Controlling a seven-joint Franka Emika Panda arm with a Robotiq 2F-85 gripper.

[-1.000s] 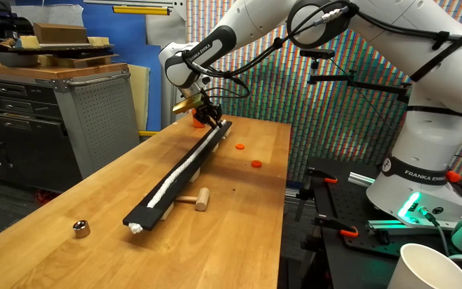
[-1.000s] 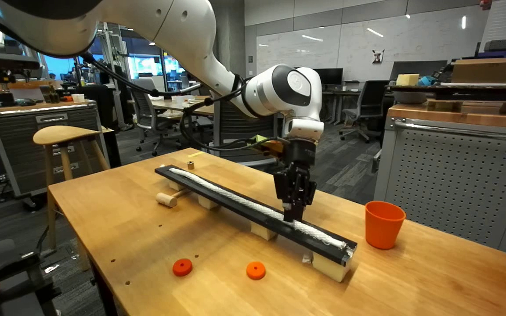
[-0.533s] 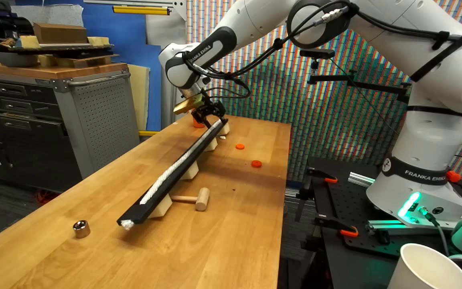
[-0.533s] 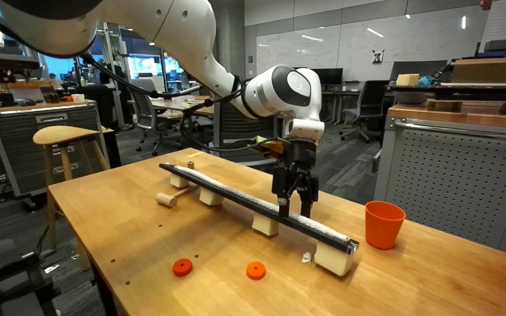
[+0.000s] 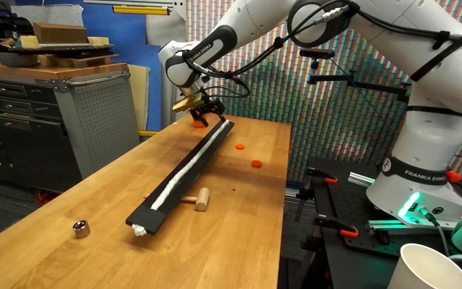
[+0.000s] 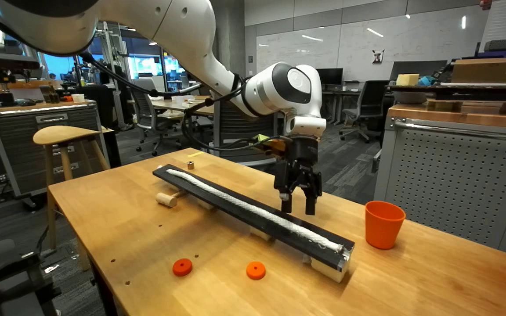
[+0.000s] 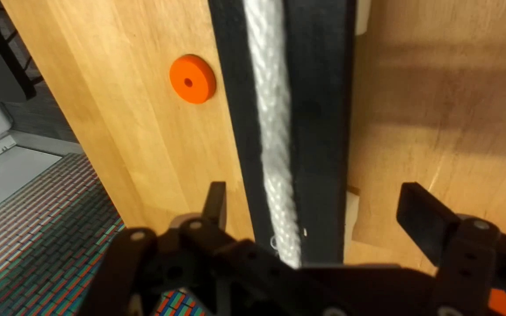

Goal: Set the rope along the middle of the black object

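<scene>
The white fibre rope (image 7: 275,131) is laid lengthwise, slightly bowed, on the long black bar (image 7: 321,131), roughly parallel to the long edges of the wooden tabletop (image 6: 125,210). The black two-fingered gripper (image 6: 298,210) is poised above, fingers (image 7: 424,215) spread wide and nothing gripped, presumably so the rope can be straddled.

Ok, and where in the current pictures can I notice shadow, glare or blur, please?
In the wrist view, the end effector looks dark and slightly blurred, and shadow bands cross the tabletop at picture right; in an exterior view, light streaks glare on the whiteboard; in an exterior view, a green glow lights the robot base, and shadows fall beside the black object.
</scene>
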